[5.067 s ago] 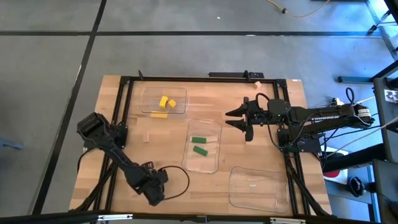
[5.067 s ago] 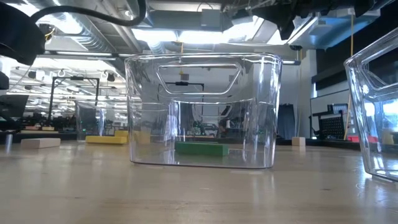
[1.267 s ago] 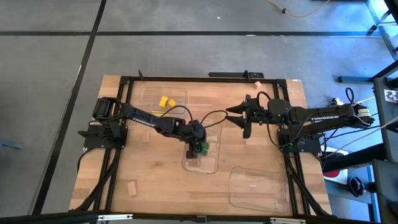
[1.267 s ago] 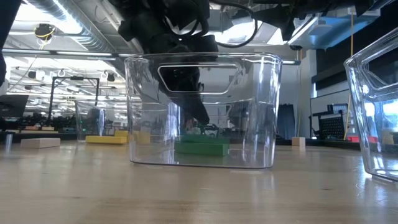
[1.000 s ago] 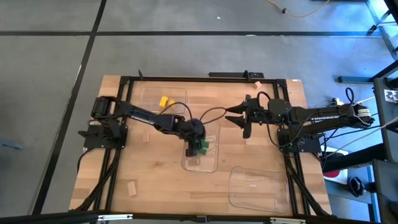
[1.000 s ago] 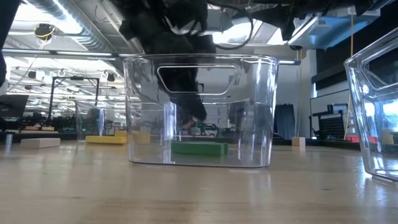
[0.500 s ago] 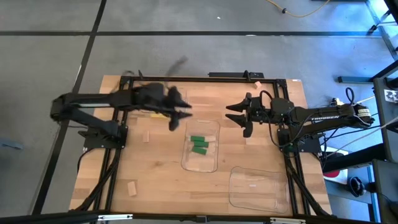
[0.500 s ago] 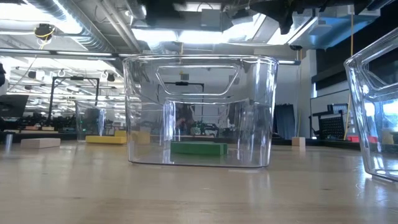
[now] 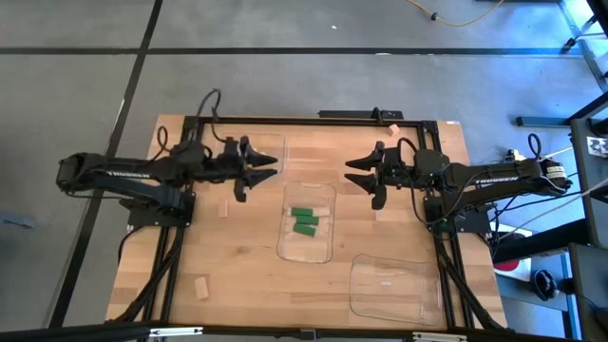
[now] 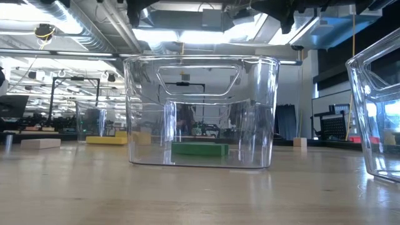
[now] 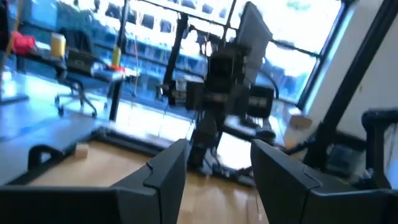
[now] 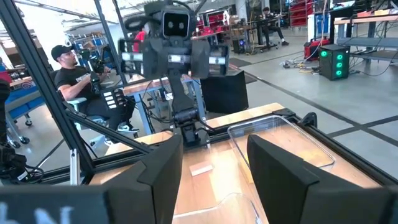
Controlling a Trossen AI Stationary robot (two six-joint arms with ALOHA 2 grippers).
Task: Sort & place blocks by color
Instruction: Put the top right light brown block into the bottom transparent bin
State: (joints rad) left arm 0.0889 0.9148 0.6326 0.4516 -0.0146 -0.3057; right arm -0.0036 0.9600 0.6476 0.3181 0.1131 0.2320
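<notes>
— What do you have from above?

— I see my left gripper (image 9: 258,175) raised over the far-left tray (image 9: 275,144), fingers apart, nothing between them. My right gripper (image 9: 364,179) hangs opposite, also parted and empty.

— Blocks?

— Green blocks (image 9: 304,220) lie in the middle tray (image 9: 323,249). One tan block (image 9: 200,288) sits on the table (image 9: 237,275) near the front left; another tan block (image 9: 225,208) lies left of the middle tray.

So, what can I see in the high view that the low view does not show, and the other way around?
Only the high view shows both grippers, the left gripper and the right gripper, both open and empty, and a tan block near the table's front edge. Only the low view shows the room behind. Both show the middle tray with green blocks inside.
</notes>
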